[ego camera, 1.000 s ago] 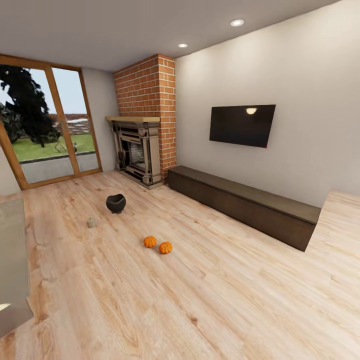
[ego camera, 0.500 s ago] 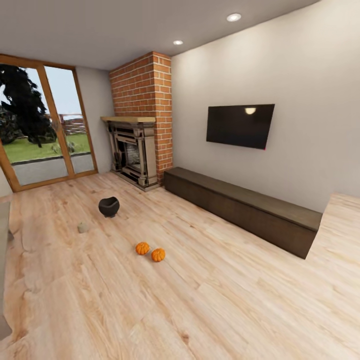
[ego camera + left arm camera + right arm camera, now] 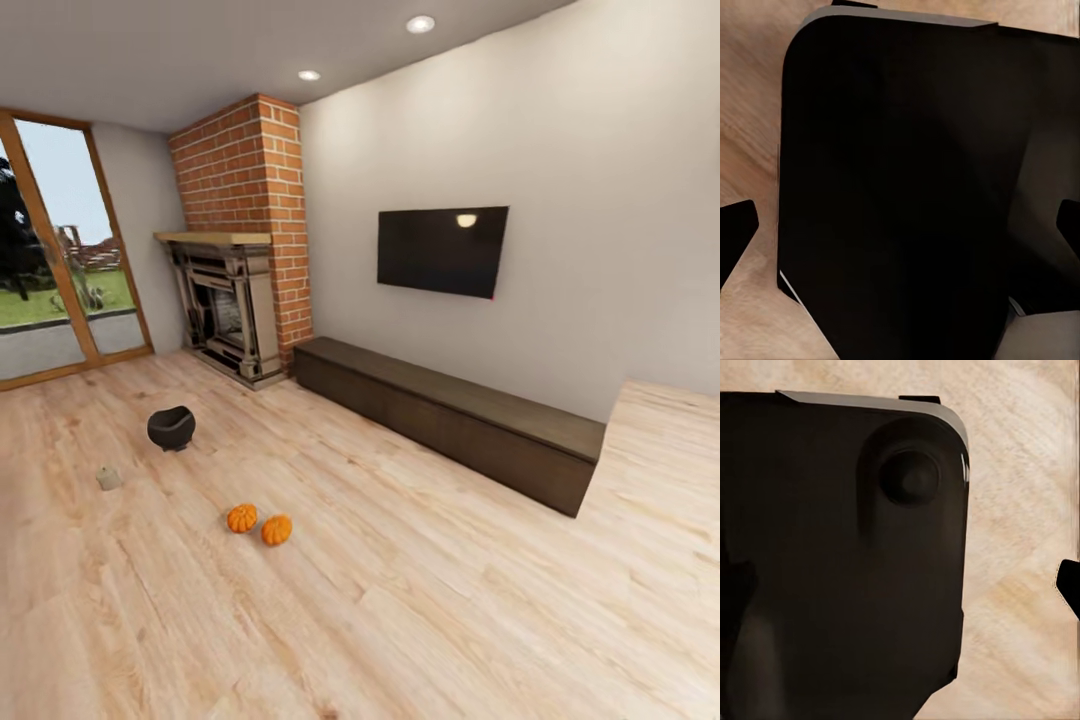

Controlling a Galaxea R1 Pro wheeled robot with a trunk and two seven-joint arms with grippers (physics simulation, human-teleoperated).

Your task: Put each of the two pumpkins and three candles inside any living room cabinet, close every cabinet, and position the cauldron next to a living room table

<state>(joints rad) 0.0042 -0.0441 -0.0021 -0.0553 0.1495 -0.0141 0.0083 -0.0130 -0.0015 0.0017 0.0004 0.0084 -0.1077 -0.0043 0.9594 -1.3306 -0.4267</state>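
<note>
Two orange pumpkins [image 3: 241, 518] [image 3: 277, 529] lie side by side on the wood floor, left of centre in the head view. Farther back sits the black cauldron [image 3: 171, 428], upright on the floor. A small pale lump, possibly a candle [image 3: 108, 479], lies near it. The long dark-brown cabinet [image 3: 450, 415] stands against the right wall, its fronts shut. The table is out of view. My left gripper [image 3: 900, 229] is open over the robot's black body, with nothing between its fingers. The right gripper [image 3: 900, 585] also looks open, with one fingertip [image 3: 1069, 585] showing over the floor.
A stone fireplace [image 3: 225, 305] with a brick chimney stands in the far corner beside the cabinet. A black TV [image 3: 442, 250] hangs above the cabinet. Glass doors [image 3: 50, 290] fill the left wall. Bare floor lies between me and the pumpkins.
The camera has turned right, so the whole room slid left in the picture. The grey table edge at the left has left the view. Nothing on the floor has moved.
</note>
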